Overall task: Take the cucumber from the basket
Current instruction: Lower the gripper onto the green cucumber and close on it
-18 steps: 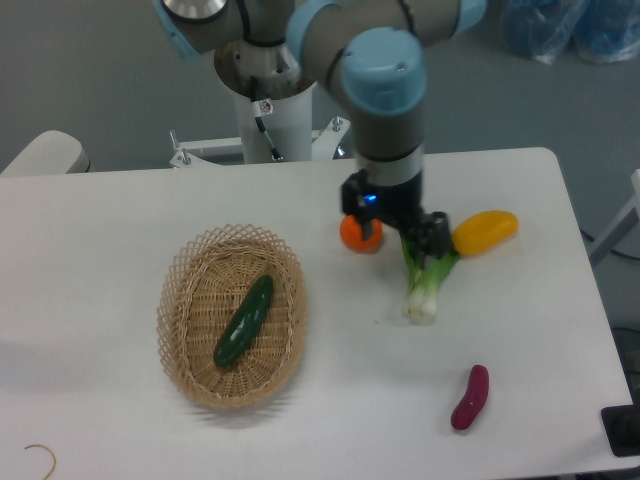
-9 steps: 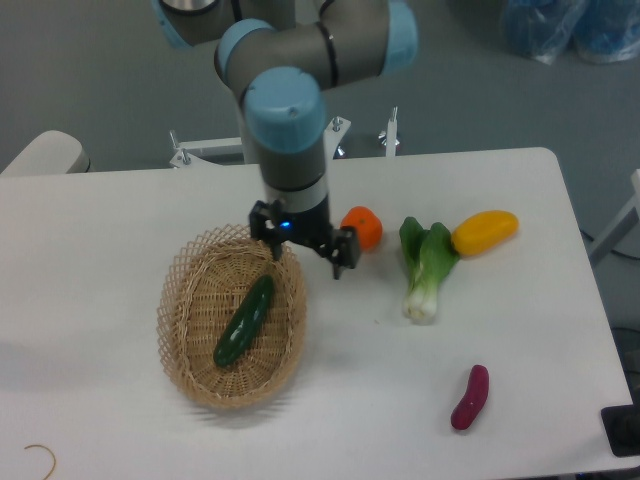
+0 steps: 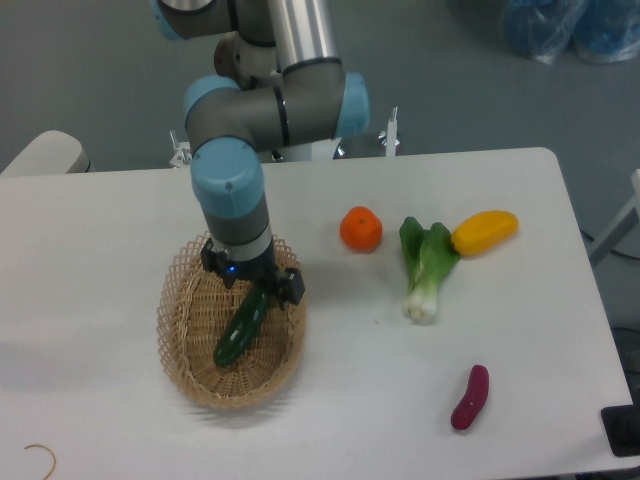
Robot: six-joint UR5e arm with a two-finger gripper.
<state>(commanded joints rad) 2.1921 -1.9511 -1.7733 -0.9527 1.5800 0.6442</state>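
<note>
Cucumber (image 3: 241, 327) lies in basket (image 3: 180, 335) beneath the open-fingered gripper (image 3: 252, 280).

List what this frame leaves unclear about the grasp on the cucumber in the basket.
- Cucumber: its upper end is hidden under the end effector; contact cannot be confirmed.
- Basket: the far rim is partly covered by the arm.
- Height of the end effector above the cucumber: a single view gives no depth.
</note>
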